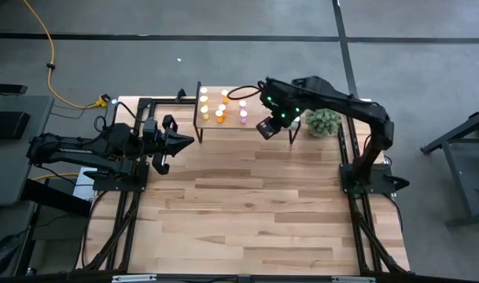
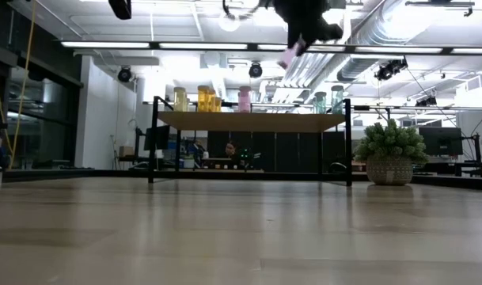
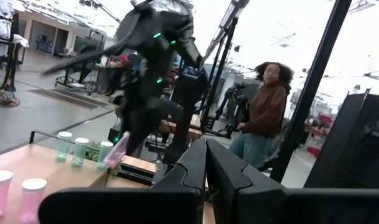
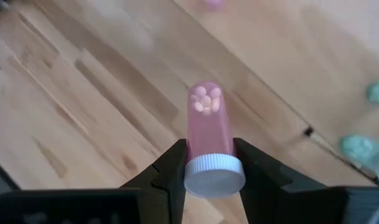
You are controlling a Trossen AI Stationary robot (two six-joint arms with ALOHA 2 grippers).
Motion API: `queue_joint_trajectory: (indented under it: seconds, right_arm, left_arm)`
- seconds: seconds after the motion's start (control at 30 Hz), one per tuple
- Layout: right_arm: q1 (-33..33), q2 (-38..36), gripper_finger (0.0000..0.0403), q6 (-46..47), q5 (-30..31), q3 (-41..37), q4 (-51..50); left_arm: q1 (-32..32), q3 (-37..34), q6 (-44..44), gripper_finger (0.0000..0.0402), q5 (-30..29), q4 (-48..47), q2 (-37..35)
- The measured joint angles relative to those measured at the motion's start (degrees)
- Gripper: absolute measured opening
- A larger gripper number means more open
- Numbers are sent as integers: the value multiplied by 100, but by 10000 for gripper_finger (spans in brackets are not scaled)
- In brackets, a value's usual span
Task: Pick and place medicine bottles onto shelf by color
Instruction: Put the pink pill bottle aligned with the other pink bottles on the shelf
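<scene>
The shelf (image 1: pixel 231 127) stands at the table's far edge, its light wood top (image 2: pixel 248 121) on thin black legs. Yellow (image 2: pixel 180 99), orange (image 2: pixel 205 98), pink (image 2: pixel 244 99) and teal bottles (image 2: pixel 337 99) stand upright on it in groups by colour. My right gripper (image 1: pixel 265 128) hangs high over the shelf's right part, shut on a pink bottle (image 4: pixel 209 118) with a white cap. My left gripper (image 1: pixel 188 141) waits at the table's left side with its fingers shut (image 3: pixel 205 155) and nothing in them. My right gripper pinches the pink bottle between its two fingers (image 4: pixel 170 168) at the cap end, on the body just beside the white cap (image 4: pixel 214 177). The fingers slant steeply down from above. The bottle (image 2: pixel 289 55) hangs tilted below them, bottom end down, clear of the shelf.
A fuzzy green plant in a pot (image 1: pixel 323 122) stands right of the shelf at the far right. The wide wood-plank tabletop (image 1: pixel 255 212) stretches in front of the shelf. A person (image 3: pixel 264 112) stands in the room beyond the table.
</scene>
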Motion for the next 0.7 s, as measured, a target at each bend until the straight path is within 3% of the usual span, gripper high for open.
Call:
queue_joint_trajectory:
  seconds: [0.13, 0.23, 0.43, 0.7]
  right_arm:
    - [-276, 251, 108, -390, -354, -3, -312]
    - [-240, 259, 108, -821, -666, -7, -234]
    - [151, 168, 108, -1675, -1325, -7, 2]
    - [845, 168, 108, -2000, -1503, -7, 857]
  left_arm:
    - [0, 44, -242, 0, -1, 164, 98]
    - [-43, 278, -369, 0, 82, -243, 412]
    - [-133, 898, -366, 0, -56, -1303, 1276]
    - [-117, 1475, -366, 0, -437, -1384, 2313]
